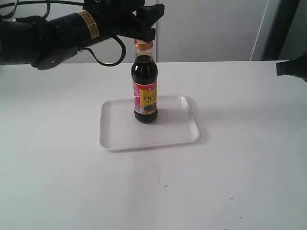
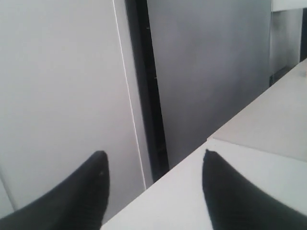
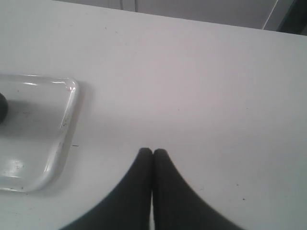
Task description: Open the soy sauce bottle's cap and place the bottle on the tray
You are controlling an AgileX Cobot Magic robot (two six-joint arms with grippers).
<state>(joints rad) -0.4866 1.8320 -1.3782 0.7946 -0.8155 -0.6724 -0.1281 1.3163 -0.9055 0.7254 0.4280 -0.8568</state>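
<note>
Desk (image 1: 57,182): broad white matte top, a few tiny dark specks near the front.
Back wall (image 1: 211,28): plain pale grey panels, one thin vertical seam.
Post (image 1: 280,24): dark upright, far right behind the desk.
Light: soft, even, faint shadows.

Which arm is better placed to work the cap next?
Left. Its open gripper hangs right by the cap on the soy sauce bottle. The right gripper is shut, over bare table beside the tray.

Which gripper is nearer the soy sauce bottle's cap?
Left. The left gripper is right by the cap; the right gripper sits far off, beyond the tray.
</note>
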